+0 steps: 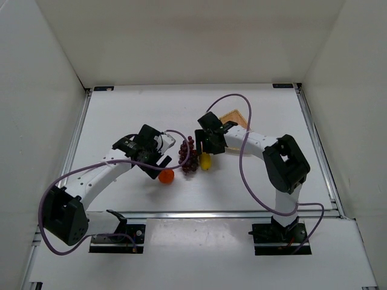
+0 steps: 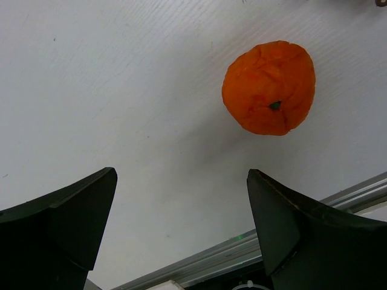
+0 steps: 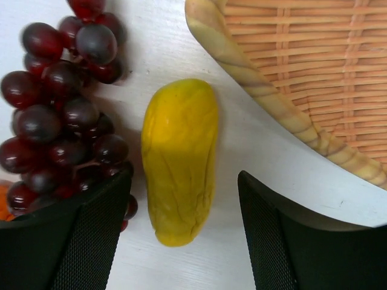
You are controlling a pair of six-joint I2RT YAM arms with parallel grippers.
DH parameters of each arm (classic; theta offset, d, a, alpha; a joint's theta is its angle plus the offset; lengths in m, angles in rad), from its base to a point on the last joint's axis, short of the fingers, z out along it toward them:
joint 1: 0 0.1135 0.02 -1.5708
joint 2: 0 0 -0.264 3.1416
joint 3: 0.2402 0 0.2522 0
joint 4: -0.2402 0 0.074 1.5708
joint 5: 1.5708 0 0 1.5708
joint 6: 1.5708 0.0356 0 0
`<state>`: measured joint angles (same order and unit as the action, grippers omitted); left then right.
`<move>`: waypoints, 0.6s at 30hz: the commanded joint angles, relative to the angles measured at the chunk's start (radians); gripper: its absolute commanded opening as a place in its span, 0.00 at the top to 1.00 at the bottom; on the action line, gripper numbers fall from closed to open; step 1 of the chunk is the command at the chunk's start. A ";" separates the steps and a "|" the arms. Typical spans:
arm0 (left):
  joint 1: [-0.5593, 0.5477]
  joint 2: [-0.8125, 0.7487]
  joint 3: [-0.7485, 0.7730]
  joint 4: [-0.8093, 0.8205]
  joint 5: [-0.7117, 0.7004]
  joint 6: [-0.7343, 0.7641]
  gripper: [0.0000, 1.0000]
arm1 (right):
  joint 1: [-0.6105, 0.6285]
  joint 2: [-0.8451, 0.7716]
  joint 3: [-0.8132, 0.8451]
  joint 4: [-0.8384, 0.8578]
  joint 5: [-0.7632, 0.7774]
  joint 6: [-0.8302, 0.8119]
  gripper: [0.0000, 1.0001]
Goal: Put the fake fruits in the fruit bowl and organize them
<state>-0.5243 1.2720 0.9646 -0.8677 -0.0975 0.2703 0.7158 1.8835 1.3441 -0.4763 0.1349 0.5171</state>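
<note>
The round orange (image 1: 165, 175) lies on the white table just ahead of my left gripper (image 1: 158, 162). In the left wrist view the orange (image 2: 269, 87) sits beyond the open, empty left gripper (image 2: 181, 175), up and to the right of it. The dark grape bunch (image 1: 188, 154) and the yellow fruit (image 1: 205, 161) lie side by side. My right gripper (image 1: 205, 148) is open above them. In the right wrist view the right gripper (image 3: 183, 178) straddles the yellow fruit (image 3: 180, 160), with the grapes (image 3: 60, 115) at its left finger. The wicker bowl (image 1: 234, 118) is partly hidden by the right arm.
The bowl's woven rim (image 3: 260, 90) lies close to the right of the yellow fruit. A metal rail (image 2: 254, 248) runs along the table's near edge well in front of the orange. White walls enclose the table on three sides.
</note>
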 commanded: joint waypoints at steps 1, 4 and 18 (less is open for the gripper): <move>-0.020 -0.002 0.020 0.004 -0.010 -0.017 0.00 | 0.017 0.028 0.033 -0.035 0.017 -0.003 0.25; -0.043 0.007 0.020 0.004 -0.001 -0.017 0.00 | 0.027 0.052 0.033 -0.059 0.017 -0.003 0.32; -0.097 0.150 0.115 0.022 0.154 -0.059 0.00 | -0.043 -0.256 -0.011 -0.122 0.051 -0.026 0.80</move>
<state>-0.6052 1.4033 1.0306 -0.8654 -0.0086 0.2260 0.7361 1.7485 1.3220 -0.5743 0.1448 0.5121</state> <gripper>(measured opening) 0.998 0.527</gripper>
